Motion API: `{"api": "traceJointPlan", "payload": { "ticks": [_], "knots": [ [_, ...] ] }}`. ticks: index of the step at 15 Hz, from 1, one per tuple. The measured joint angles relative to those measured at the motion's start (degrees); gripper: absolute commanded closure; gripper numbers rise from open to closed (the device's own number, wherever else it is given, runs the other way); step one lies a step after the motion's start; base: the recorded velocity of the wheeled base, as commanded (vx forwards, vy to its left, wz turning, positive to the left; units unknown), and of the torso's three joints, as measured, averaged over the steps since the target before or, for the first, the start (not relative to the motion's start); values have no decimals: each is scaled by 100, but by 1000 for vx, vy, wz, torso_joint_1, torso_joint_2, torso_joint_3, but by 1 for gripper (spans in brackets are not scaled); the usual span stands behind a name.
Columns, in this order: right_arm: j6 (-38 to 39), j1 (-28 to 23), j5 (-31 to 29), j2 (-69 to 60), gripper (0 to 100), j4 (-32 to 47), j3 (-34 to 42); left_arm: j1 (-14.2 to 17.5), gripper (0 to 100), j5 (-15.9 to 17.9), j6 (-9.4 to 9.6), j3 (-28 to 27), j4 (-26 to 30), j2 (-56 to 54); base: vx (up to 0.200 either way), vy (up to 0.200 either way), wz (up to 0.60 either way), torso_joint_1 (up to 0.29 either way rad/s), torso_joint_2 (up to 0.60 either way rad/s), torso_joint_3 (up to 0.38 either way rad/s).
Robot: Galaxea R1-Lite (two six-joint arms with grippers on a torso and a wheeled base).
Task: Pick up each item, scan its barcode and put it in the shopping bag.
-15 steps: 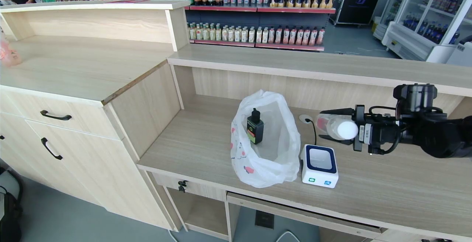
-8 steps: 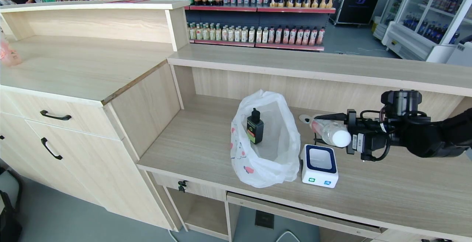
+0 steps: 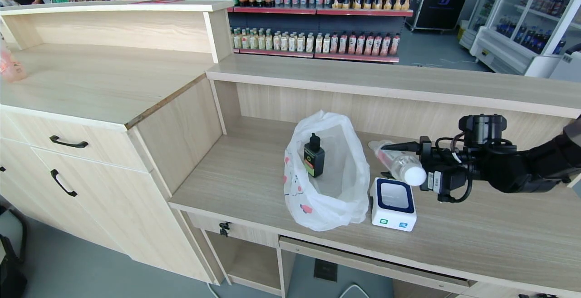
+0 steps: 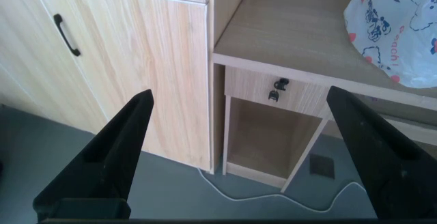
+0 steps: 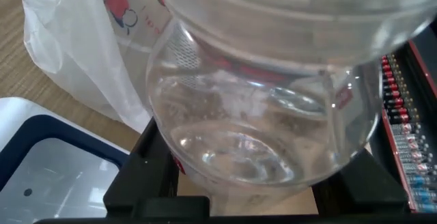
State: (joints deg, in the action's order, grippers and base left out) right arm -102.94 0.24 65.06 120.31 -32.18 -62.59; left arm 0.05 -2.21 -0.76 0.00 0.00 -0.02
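Observation:
My right gripper (image 3: 399,161) is shut on a clear plastic bottle (image 3: 397,162) with a white cap and a pink label, held lying sideways just above and behind the white and blue barcode scanner (image 3: 393,203). Up close, the bottle (image 5: 266,115) sits between the black fingers, with the scanner (image 5: 61,162) under it. The white shopping bag (image 3: 327,173) with cartoon print stands open to the left of the scanner and holds a small black bottle (image 3: 313,156). My left gripper (image 4: 249,156) hangs open in front of the counter, higher than the desk top.
The scanner's cable runs to a grommet (image 3: 376,146) at the back of the wooden desk (image 3: 476,234). A raised counter ledge (image 3: 390,82) stands behind. Cabinet drawers (image 3: 68,143) lie to the left, and a lock (image 4: 276,91) sits under the desk edge.
My right gripper has carried the bottle leftwards and lower, from the right of the scanner to just above it. The bag and scanner have not moved.

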Motion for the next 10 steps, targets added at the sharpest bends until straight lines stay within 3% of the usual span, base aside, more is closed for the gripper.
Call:
{"api": "traceJointPlan", "payload": {
  "ticks": [10],
  "knots": [
    [-367, -17, 106, 444, 100, 39, -94, 0, 0, 0, -2, 0, 0, 0, 0, 0, 0, 0, 0, 0]
  ]
}}
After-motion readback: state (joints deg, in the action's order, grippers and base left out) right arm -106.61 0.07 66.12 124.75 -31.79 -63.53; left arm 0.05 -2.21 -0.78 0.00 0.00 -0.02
